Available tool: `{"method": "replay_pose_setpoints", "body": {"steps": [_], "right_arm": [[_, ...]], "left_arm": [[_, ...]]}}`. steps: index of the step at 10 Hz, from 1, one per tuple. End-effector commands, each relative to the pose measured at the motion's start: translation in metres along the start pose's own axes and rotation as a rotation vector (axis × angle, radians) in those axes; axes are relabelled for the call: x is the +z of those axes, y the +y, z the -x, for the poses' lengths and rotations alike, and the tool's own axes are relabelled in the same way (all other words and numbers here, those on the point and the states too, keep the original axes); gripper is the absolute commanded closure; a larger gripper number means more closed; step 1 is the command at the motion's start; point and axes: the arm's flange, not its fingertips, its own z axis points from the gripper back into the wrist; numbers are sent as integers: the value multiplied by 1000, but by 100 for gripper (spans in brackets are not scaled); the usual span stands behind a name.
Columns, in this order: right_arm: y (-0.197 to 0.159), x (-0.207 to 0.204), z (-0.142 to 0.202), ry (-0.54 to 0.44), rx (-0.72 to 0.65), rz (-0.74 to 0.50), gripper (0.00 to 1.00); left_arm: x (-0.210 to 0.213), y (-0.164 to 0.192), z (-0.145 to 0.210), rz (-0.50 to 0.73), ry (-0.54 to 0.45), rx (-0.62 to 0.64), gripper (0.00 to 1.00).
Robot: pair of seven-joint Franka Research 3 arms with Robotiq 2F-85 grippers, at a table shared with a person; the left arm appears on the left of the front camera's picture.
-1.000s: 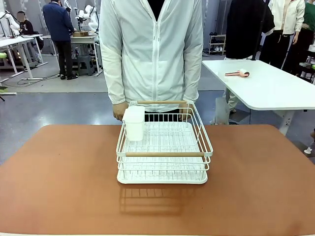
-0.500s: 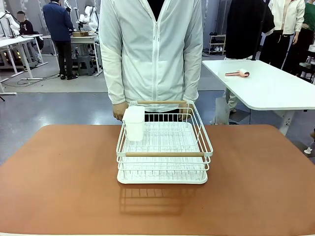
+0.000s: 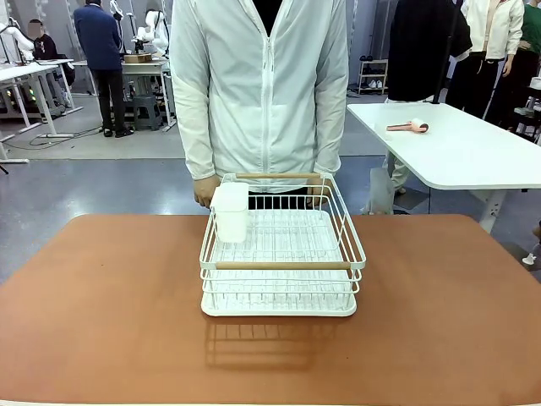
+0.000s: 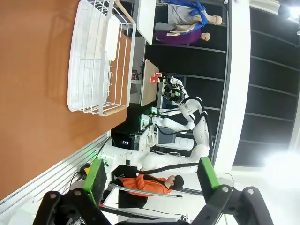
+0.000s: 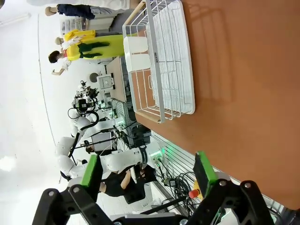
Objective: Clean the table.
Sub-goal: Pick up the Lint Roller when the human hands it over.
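While both arms hung clear of the surface on the robot's side, I read the left gripper as spread wide with nothing between its green pads. The right gripper looked the same, fully open and empty, which I took for a waiting pose before any reach. Beyond them the reddish-brown table stretched from its near edge to the far one. It carried a white wire rack at its middle, probably so that either arm could get to it. A white holder hung inside the rack's far-left corner. At the table's far edge a person stood with both hands down by the rack's far wooden handle, perhaps to steady or lift it.
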Motion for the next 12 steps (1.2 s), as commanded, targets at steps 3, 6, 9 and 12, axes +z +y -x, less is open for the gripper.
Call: {"method": "replay_pose_setpoints", "body": {"steps": [3, 6, 9, 12], "right_arm": [[4, 1, 2, -3, 7, 0, 0], [4, 1, 2, -3, 7, 0, 0], [4, 1, 2, -3, 7, 0, 0], [4, 1, 2, -3, 7, 0, 0]], "left_arm": [[3, 0, 3, 4, -7, -1, 0], [3, 0, 3, 4, -7, -1, 0], [3, 0, 3, 4, -7, -1, 0], [3, 0, 3, 4, -7, -1, 0]]}}
